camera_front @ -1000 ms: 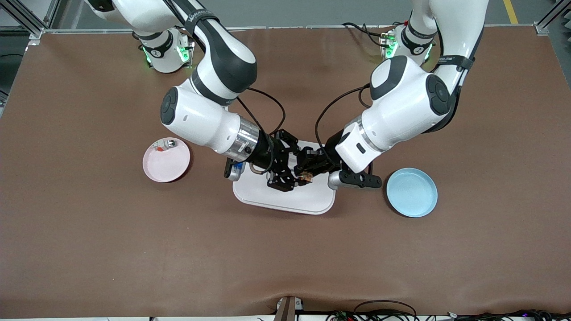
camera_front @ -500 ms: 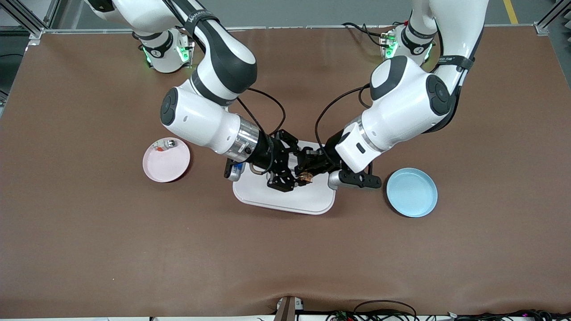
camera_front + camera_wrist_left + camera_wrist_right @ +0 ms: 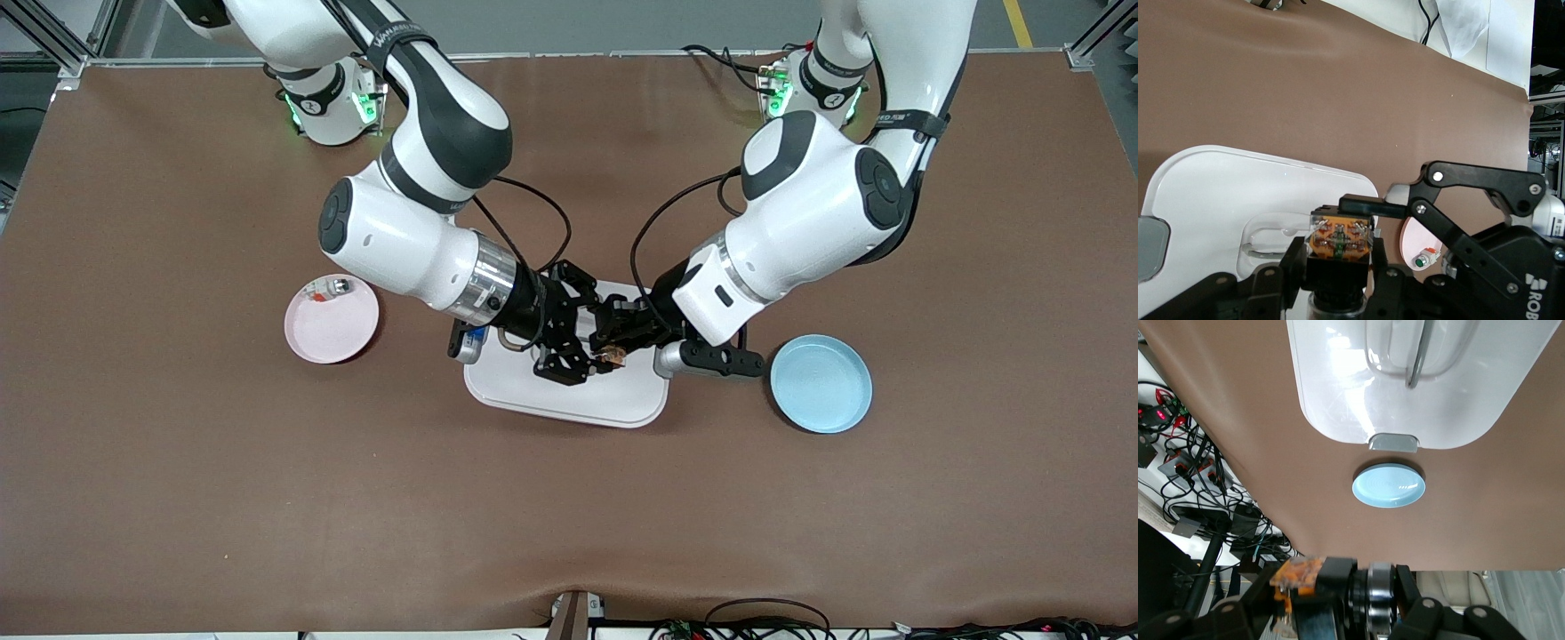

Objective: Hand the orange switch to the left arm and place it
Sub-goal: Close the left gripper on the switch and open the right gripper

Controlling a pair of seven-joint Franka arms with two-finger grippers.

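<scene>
Pink plate toward the right arm's end of the table, holding a small green-and-silver part and a red bit at its rim farthest from the front camera

Right gripper over the box, meeting the left gripper nose to nose; open. Seen from the left wrist, one black bar of it lying against the top edge of the orange switch

Box mid-table between the two plates, lid on, recessed handle showing under the grippers, grey latch facing the blue plate

Orange switch up in the air over the box lid, off the surface, orange-marked face pointing toward the front camera's side

Left gripper over the box too, clamped on the switch's black body, one finger on each side; firm grip, nothing slack

Blue plate toward the left arm's end, just beside the box, a touch nearer the front camera than the pink one
</scene>
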